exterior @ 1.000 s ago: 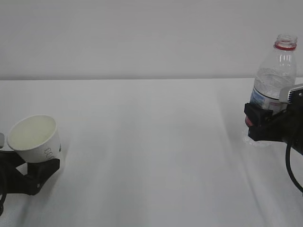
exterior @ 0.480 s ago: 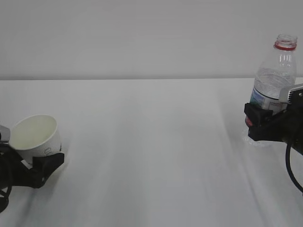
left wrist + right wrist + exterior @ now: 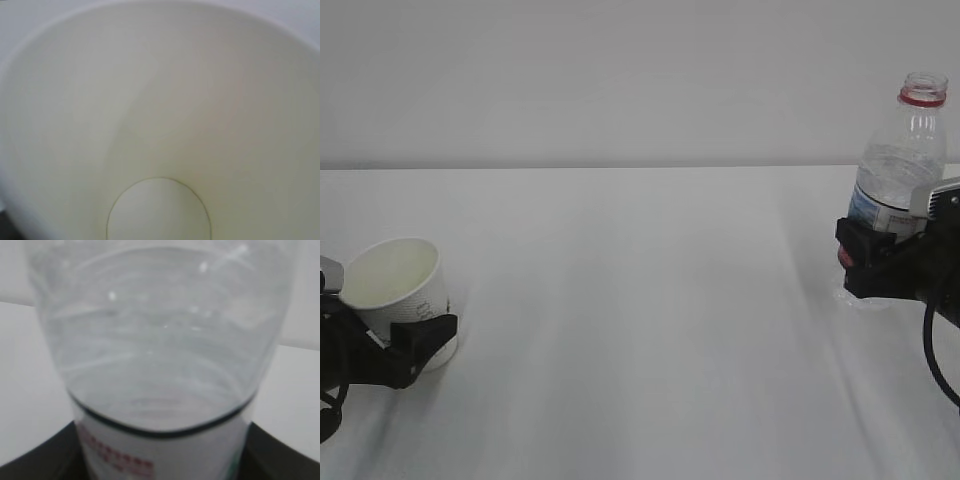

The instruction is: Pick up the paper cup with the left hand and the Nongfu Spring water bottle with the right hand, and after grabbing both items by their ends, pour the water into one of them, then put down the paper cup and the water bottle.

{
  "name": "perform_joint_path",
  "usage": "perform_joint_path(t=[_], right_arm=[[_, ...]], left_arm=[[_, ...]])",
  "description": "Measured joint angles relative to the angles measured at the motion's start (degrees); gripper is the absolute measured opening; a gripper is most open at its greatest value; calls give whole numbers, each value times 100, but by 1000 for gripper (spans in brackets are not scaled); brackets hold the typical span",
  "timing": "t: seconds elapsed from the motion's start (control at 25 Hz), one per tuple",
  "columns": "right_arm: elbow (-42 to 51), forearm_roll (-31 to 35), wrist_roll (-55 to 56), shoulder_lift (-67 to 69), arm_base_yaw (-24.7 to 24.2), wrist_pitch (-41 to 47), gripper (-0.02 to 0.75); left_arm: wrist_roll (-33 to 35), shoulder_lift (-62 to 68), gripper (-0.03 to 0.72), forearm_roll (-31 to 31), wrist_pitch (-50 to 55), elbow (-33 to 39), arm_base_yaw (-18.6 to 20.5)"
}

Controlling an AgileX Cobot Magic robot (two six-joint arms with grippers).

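Note:
The white paper cup (image 3: 393,285) sits low at the far left, tilted with its mouth toward the camera and its base at or just above the table. My left gripper (image 3: 408,348) is open around the cup's lower part, one black finger crossing its front. The left wrist view is filled by the cup's pale, slightly yellowish inside (image 3: 160,100); the jaws are hidden there. At the far right, the uncapped Nongfu Spring water bottle (image 3: 903,150) stands upright with my right gripper (image 3: 870,258) shut on its labelled middle. Up close the bottle (image 3: 160,340) sits between black fingers (image 3: 37,460).
The white table (image 3: 650,300) runs between the two arms, with a plain pale wall behind. A black cable (image 3: 930,350) hangs from the right arm near the frame's right edge.
My left gripper has turned the paper cup more upright. The right gripper and the bottle have stayed put.

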Motion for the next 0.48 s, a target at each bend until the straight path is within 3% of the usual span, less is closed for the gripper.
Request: perform_joint_path(t=[0.16,0.48], right_arm=[[0,0,0,0,0,0,440],[0,0,0,0,0,0,440]], left_arm=[[0,0,599,0,-9,0,0],[0,0,586,22,-13,0,0]])
